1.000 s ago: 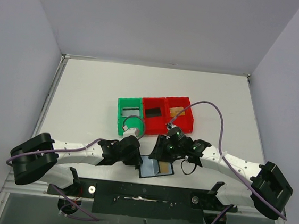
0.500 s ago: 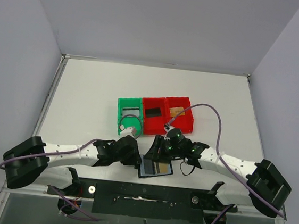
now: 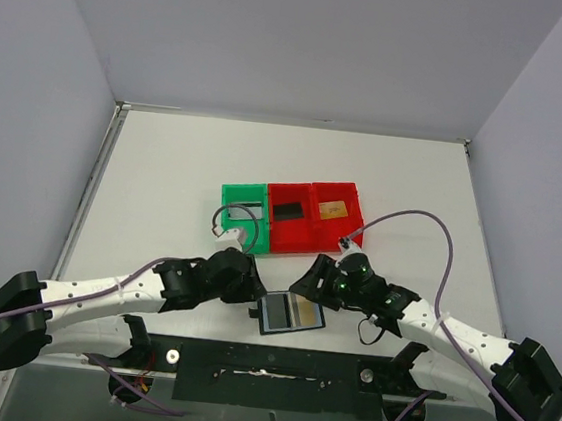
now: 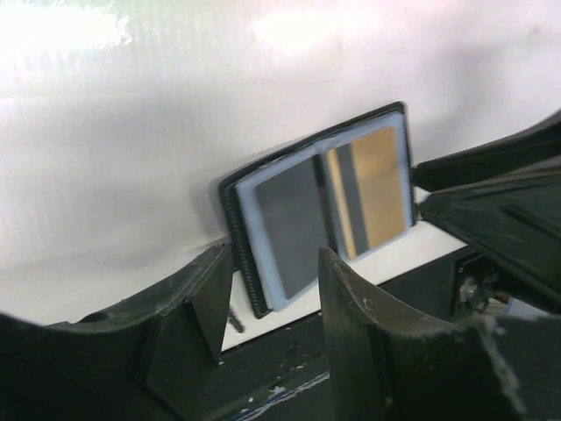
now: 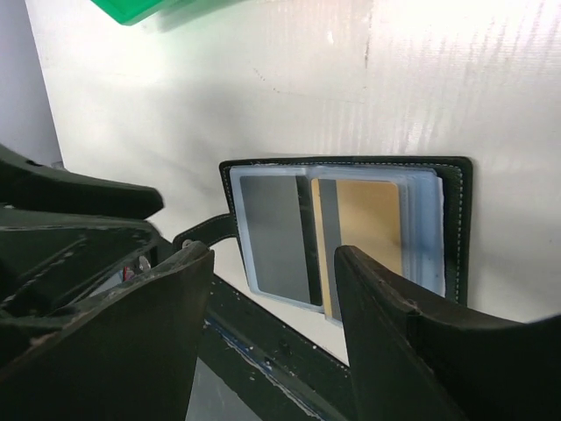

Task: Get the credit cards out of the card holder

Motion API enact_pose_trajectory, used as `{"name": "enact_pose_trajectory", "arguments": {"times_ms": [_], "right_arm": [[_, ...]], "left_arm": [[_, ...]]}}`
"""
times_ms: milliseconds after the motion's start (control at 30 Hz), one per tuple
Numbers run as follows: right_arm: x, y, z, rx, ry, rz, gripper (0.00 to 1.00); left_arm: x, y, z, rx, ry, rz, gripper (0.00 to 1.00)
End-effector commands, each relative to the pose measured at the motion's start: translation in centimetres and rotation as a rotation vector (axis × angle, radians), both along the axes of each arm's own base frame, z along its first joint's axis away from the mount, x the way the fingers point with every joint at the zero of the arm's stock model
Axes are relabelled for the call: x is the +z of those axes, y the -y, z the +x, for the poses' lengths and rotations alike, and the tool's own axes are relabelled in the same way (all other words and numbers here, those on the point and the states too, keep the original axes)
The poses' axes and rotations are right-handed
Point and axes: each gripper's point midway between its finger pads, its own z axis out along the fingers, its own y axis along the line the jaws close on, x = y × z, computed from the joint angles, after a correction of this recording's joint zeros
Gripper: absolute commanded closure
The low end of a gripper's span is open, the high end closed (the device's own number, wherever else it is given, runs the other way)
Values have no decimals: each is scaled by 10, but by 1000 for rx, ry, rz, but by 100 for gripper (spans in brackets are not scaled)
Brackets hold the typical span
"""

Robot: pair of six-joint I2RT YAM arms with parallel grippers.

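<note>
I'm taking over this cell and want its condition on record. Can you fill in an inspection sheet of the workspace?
Surface: white table, no spills seen.
Job's things: wallet lies open at the near edge; a grey card and a gold card sit in its pockets.
Clutter: green bin and red bins in a row behind the wallet, each seeming to hold a card.
Claws: left claw and right claw both open and empty, one on each side of the wallet.
Cables: purple cables run along both arms, clear of the wallet.
Surroundings: grey walls on three sides; nothing else seen.
</note>
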Motion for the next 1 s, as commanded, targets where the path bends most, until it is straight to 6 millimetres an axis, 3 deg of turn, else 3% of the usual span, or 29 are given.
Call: {"name": "enact_pose_trajectory", "arguments": {"times_ms": [0,167,300,400,600,767,967], "right_arm": [[17,-1,16,-61,101,63,42],[24,2,20,-92,155,106,41],[33,3,21,-89,227,142,39],[34,9,21,-106,242,139,38],[12,34,22,-168,114,21,44],[8,28,22,-70,17,98,54],[9,32,30,-43,29,10,59]], "left_arm": [[62,28,20,-12,105,-115,57],[81,59,12,-112,92,-206,57],[74,74,4,-133,68,-222,58],[60,78,1,-135,40,-225,58],[37,86,-4,-120,-18,-281,58],[33,94,1,-109,-36,-400,54],[32,93,12,-84,-46,-453,51]]}}
